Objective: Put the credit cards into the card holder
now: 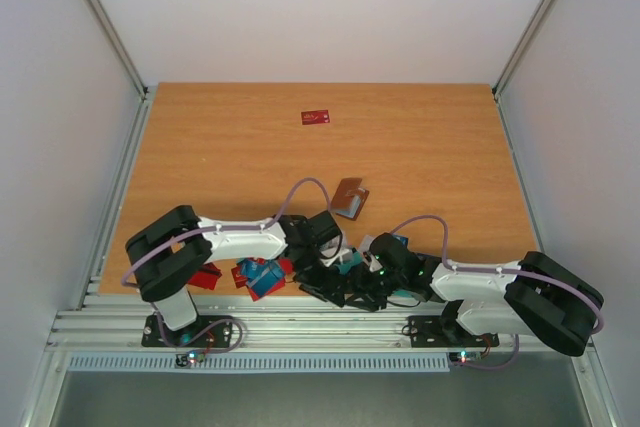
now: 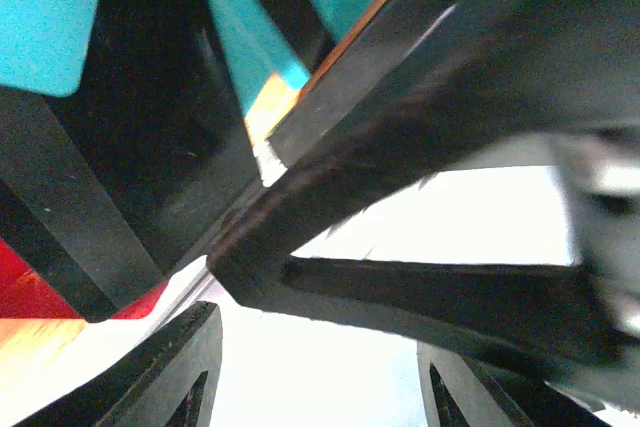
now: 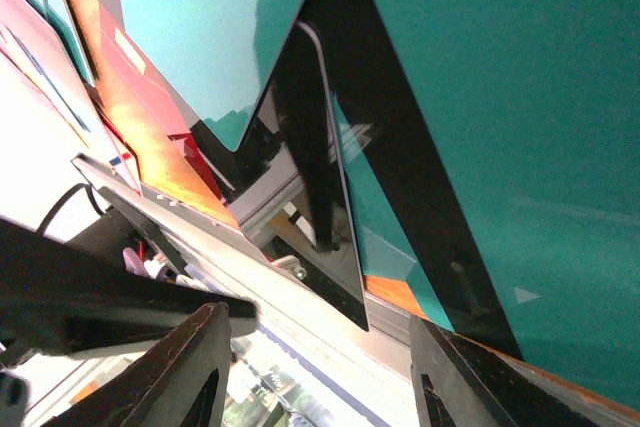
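Observation:
The credit cards [image 1: 260,275] lie in a loose pile of teal, red, blue and black at the table's near edge. One red card [image 1: 315,117] lies alone far back. The brown card holder [image 1: 349,197] lies partly open behind the pile. My left gripper [image 1: 325,282] and right gripper [image 1: 362,289] meet low over the pile's right end. In the left wrist view the left gripper [image 2: 320,377] is open over a bright white surface, with teal cards [image 2: 45,7] beyond. In the right wrist view the right gripper [image 3: 320,377] is open, close to a teal card [image 3: 500,97] and a black card [image 3: 330,207].
A metal rail [image 1: 300,332] runs along the table's near edge just in front of the grippers. A red card [image 1: 205,277] lies left of the pile beside the left arm. White walls enclose the wooden table [image 1: 420,147] on three sides.

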Motion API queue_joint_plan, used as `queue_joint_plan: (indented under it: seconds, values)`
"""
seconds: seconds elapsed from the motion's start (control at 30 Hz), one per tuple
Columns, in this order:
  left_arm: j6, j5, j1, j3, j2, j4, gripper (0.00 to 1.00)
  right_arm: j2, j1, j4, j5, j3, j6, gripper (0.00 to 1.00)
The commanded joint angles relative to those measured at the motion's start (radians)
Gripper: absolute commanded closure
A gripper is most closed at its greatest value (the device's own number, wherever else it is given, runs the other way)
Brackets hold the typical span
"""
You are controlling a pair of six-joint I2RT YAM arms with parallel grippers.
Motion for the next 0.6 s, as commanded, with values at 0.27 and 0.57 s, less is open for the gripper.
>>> queue_joint_plan:
  seconds: [0.27,0.57]
  values:
    - [0.048,-0.071,0.116,0.016,-0.138,-0.039,0.50,-0.011,0.009,-0.070,0.022,-0.002,-0.039,0.50]
    - [0.069,-0.067,0.116,0.028,-0.011,0.031,0.55,0.047,0.009,0.021,-0.001,-0.006,-0.046,0.50]
